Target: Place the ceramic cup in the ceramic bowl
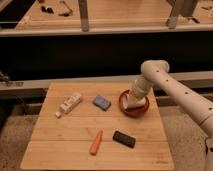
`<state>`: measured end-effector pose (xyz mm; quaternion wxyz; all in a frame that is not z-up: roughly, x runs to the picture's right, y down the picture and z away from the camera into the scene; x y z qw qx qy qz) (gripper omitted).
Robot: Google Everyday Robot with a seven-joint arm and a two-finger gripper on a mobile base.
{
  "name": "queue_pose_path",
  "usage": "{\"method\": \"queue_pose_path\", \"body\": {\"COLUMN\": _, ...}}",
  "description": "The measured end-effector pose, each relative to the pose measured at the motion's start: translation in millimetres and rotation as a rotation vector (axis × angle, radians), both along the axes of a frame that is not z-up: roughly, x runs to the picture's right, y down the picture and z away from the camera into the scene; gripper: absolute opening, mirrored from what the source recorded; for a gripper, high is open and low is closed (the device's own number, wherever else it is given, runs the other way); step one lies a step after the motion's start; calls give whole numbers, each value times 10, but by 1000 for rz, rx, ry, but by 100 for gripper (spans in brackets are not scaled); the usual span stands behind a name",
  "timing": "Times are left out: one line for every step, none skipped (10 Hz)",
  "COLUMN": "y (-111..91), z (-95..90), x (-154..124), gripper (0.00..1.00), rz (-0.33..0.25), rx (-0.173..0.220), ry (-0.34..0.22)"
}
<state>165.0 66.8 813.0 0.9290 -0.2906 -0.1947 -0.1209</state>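
Locating the gripper [135, 95] near the desk's far right edge, we find it directly above the ceramic bowl [134, 113], so the ceramic cup [131, 103] lands inside the rim. We cannot tell whether it grips.

White jaws in terracotta bowl [134, 113]; blue block [102, 102], orange marker [96, 142], black bar [124, 139].

Claw [133, 101] over bowl [136, 113], rt side of table [65, 145]; block [102, 102] left of bowl; tube [70, 104] farther left.
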Motion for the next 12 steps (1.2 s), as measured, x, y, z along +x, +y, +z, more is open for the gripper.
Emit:
{"method": "queue_pose_path", "body": {"y": -1, "z": 9, "x": 2, "gripper": 34, "rz": 3, "rx": 0, "ry": 2}}
{"method": "queue_pose_path", "body": {"y": 1, "z": 17, "x": 2, "gripper": 34, "rz": 6, "rx": 0, "ry": 1}}
{"method": "queue_pose_path", "body": {"y": -2, "z": 11, "x": 0, "gripper": 39, "rz": 9, "rx": 1, "ry": 0}}
{"method": "queue_pose_path", "body": {"y": -10, "z": -2, "x": -6, "gripper": 42, "rz": 13, "rx": 3, "ry": -1}}
{"method": "queue_pose_path", "body": {"y": -21, "z": -16, "x": -16, "gripper": 42, "rz": 15, "rx": 4, "ry": 0}}
{"method": "queue_pose_path", "body": {"y": -24, "z": -22, "x": -21, "gripper": 42, "rz": 16, "rx": 4, "ry": 0}}
{"method": "queue_pose_path", "body": {"y": -30, "z": -28, "x": -27, "gripper": 42, "rz": 18, "rx": 5, "ry": 0}}
{"method": "queue_pose_path", "body": {"y": -30, "z": -27, "x": -30, "gripper": 42, "rz": 20, "rx": 6, "ry": 0}}
{"method": "queue_pose_path", "body": {"y": -30, "z": -27, "x": -30, "gripper": 42, "rz": 20, "rx": 6, "ry": 0}}
{"method": "queue_pose_path", "body": {"y": -12, "z": -7, "x": -35, "gripper": 36, "rz": 25, "rx": 4, "ry": 2}}
{"method": "queue_pose_path", "body": {"y": -11, "z": -15, "x": -53, "gripper": 38, "rz": 28, "rx": 3, "ry": 3}}
{"method": "queue_pose_path", "body": {"y": -9, "z": -19, "x": -57, "gripper": 38, "rz": 29, "rx": 2, "ry": 5}}
